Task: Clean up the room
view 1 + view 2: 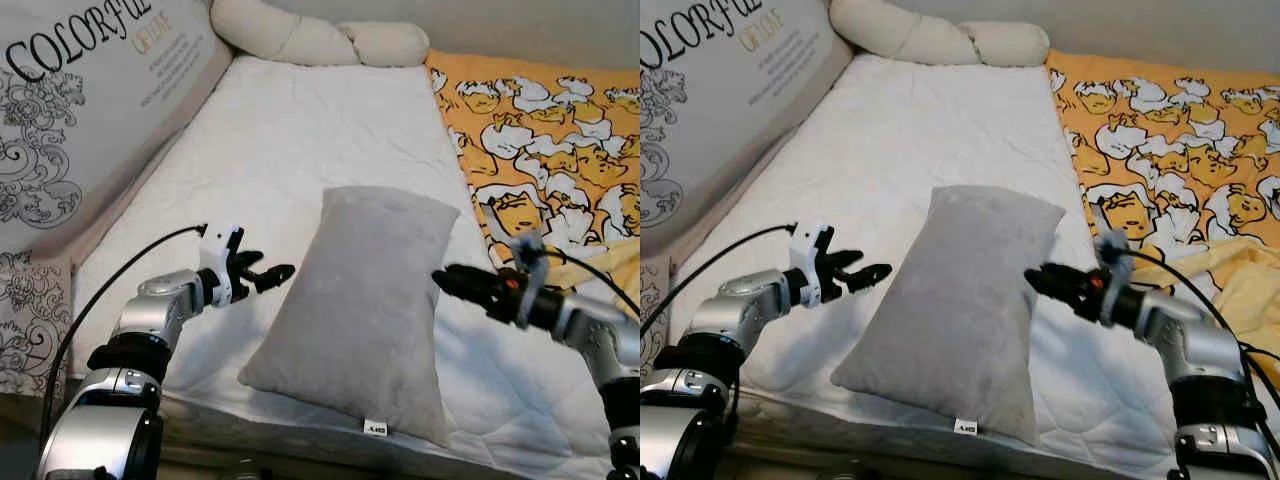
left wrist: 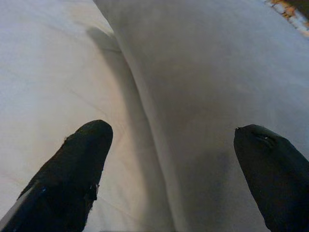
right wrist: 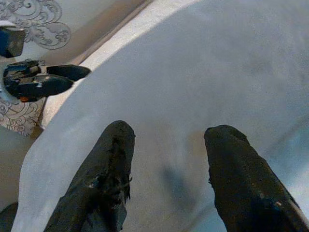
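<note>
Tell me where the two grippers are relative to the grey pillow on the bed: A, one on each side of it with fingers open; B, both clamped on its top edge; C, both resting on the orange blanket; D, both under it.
A: the left gripper and right gripper flank the grey pillow, and both wrist views show their fingers spread apart, not yet closed on it.

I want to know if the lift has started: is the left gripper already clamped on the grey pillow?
No: the left gripper is open beside the grey pillow, its fingers spread apart.

A home bedroom: white quilted mattress (image 1: 300, 130), grey pillow (image 1: 365, 310), cartoon-print orange blanket (image 1: 550, 140).
</note>
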`<state>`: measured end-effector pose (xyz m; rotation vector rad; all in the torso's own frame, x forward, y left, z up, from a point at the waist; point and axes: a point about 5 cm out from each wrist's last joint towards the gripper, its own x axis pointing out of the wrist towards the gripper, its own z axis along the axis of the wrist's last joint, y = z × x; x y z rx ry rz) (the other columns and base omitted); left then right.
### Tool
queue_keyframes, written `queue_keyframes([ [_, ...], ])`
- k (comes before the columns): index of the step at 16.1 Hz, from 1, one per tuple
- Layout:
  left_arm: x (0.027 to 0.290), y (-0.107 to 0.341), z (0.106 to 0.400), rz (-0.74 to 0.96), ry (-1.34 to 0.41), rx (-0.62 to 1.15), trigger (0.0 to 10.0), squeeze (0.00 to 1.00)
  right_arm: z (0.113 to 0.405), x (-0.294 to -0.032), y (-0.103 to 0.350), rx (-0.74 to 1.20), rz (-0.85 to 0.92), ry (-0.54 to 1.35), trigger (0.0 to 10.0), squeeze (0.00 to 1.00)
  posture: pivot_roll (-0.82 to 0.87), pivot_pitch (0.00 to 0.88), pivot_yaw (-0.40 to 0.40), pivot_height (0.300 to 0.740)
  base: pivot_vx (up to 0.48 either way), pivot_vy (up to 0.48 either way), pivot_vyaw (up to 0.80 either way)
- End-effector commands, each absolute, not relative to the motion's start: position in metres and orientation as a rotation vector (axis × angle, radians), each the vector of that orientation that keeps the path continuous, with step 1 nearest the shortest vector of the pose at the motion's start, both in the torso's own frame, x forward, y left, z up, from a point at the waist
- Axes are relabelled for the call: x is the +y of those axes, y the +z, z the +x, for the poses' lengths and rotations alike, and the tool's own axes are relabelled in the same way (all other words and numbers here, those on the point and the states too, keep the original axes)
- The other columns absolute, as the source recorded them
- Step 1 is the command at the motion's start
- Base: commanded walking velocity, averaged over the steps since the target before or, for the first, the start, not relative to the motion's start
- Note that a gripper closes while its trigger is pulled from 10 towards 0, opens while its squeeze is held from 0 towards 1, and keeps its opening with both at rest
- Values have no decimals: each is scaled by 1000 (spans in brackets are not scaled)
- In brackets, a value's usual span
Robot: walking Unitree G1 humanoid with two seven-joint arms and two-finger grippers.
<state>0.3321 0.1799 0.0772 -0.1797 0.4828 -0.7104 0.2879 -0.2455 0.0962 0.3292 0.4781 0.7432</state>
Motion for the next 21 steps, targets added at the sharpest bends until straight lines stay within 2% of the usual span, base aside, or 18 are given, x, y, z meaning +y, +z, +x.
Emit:
queue_keyframes([
  [1, 179, 81, 335, -201, -721, 476, 10000, 1000, 288, -249, 97, 473, 353, 718, 10000, 1000, -86, 0, 10, 740, 0, 0, 0],
  [3, 176, 75, 328, -317, -775, 503, 10000, 1000, 281, -253, 77, 533, 407, 661, 10000, 1000, -84, 0, 7, 740, 0, 0, 0],
  [5, 165, 70, 325, -442, -811, 509, 10000, 1000, 273, -250, 56, 582, 570, 618, 10000, 1000, -82, 0, 2, 740, 0, 0, 0],
  [9, 138, 63, 323, -494, -864, 536, 10000, 1000, 262, -238, 31, 645, 688, 590, 10000, 1000, -86, 0, 6, 740, 0, 0, 0],
  [12, 124, 61, 318, -531, -948, 556, 10000, 1000, 264, -228, 28, 621, 748, 614, 10000, 1000, -91, 0, 15, 740, 0, 0, 0],
  [13, 119, 58, 313, -523, -987, 590, 10000, 416, 266, -217, 20, 653, 693, 611, 10000, 1000, -91, 0, 17, 740, 0, 0, 0],
  [14, 118, 57, 312, -520, -992, 599, 10000, 416, 266, -214, 17, 667, 655, 598, 10000, 1000, -90, 0, 17, 740, 0, 0, 0],
  [15, 118, 56, 312, -505, -998, 604, 10000, 20, 266, -212, 14, 690, 620, 579, 10000, 0, -88, 0, 16, 740, 0, 0, 0],
  [16, 118, 55, 311, -477, -1003, 613, 8000, 0, 266, -209, 9, 717, 619, 571, 10000, 0, -86, 0, 15, 740, 0, 0, 0],
  [17, 120, 53, 310, -430, -1005, 632, 2824, 0, 266, -205, 4, 732, 575, 558, 4314, 0, -82, 0, 12, 740, 0, 0, 0],
  [18, 121, 52, 309, -406, -1009, 639, 1137, 0, 266, -202, 2, 737, 559, 549, 1137, 0, -80, 0, 11, 740, 0, 0, 0],
  [19, 122, 53, 310, -399, -1008, 637, 0, 0, 268, -200, 2, 723, 574, 550, 0, 0, -78, 0, 9, 740, 0, 0, 0],
  [21, 122, 56, 312, -399, -1007, 629, 0, 0, 271, -196, 2, 709, 569, 551, 0, 0, -75, 0, 7, 740, 0, 0, 0],
])
